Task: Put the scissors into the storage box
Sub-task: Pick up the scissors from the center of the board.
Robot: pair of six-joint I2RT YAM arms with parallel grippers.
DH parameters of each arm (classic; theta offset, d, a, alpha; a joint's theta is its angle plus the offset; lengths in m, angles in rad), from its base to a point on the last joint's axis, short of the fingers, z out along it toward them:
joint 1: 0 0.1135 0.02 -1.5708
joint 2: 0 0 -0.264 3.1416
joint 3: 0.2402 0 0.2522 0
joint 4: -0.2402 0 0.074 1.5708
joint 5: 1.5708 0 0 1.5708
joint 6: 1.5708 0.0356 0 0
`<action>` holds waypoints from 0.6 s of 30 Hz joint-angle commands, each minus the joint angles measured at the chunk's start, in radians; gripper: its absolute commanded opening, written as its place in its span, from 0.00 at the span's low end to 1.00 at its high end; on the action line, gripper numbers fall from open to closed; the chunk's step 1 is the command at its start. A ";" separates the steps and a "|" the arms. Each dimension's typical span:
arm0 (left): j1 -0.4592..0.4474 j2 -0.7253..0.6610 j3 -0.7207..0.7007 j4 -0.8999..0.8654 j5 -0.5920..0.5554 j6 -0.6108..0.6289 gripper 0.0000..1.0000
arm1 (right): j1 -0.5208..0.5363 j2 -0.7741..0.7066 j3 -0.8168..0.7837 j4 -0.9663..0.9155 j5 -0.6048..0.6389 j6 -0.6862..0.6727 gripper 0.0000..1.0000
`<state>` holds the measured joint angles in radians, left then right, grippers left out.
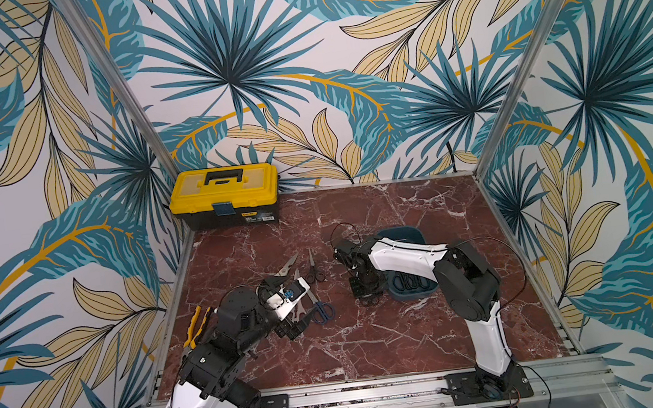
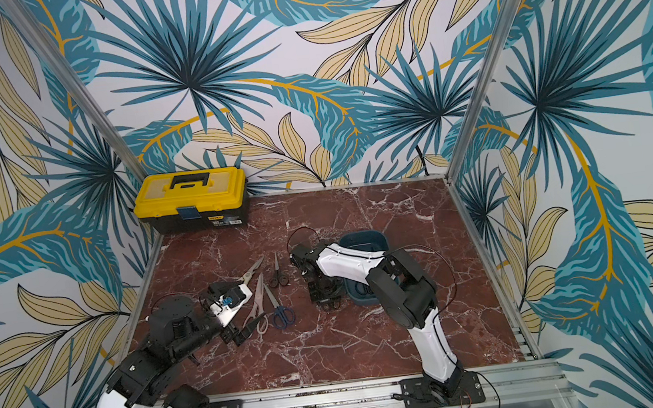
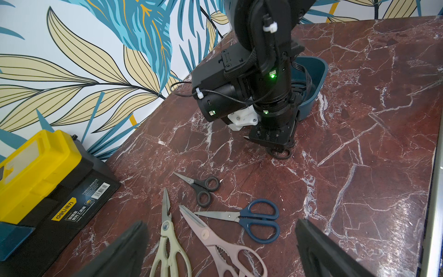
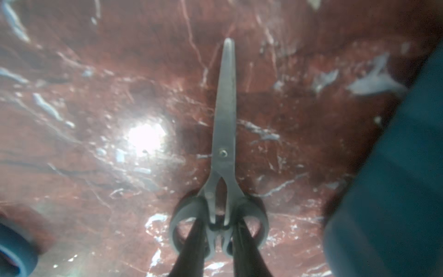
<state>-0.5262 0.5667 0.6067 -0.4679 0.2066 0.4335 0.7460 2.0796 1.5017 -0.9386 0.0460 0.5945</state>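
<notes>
My right gripper (image 4: 219,224) is down at the table beside the teal storage box (image 1: 403,233), shut on the handles of a black-handled pair of scissors (image 4: 225,120) that lies flat, one finger through each ring. More black handles (image 1: 409,283) show inside the box. My left gripper (image 3: 221,225) hangs open above the cream scissors (image 3: 166,239) and the pink scissors (image 3: 213,237). The blue-handled scissors (image 3: 254,220) and a small black-handled pair (image 3: 202,189) lie just beyond them on the marble.
A yellow-lidded black toolbox (image 1: 225,195) stands in the far left corner. Yellow-handled pliers (image 1: 196,324) lie by the left wall next to my left arm. Patterned walls close in three sides of the table (image 1: 374,342), and a metal rail runs along its front.
</notes>
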 commanded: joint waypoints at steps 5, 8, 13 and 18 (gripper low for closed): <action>0.006 -0.007 0.018 0.007 0.011 -0.009 1.00 | -0.006 0.085 -0.018 0.106 0.049 -0.024 0.13; 0.006 -0.008 0.018 0.008 0.011 -0.009 1.00 | -0.004 0.044 -0.042 0.127 0.056 -0.029 0.13; 0.005 -0.005 0.016 0.008 0.009 -0.007 1.00 | -0.005 -0.027 -0.063 0.135 0.066 -0.040 0.13; 0.006 -0.005 0.017 0.008 0.004 -0.007 1.00 | -0.005 -0.077 -0.060 0.132 0.061 -0.041 0.13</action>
<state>-0.5262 0.5667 0.6067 -0.4679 0.2062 0.4335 0.7456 2.0422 1.4612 -0.8490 0.0784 0.5640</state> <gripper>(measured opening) 0.999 0.216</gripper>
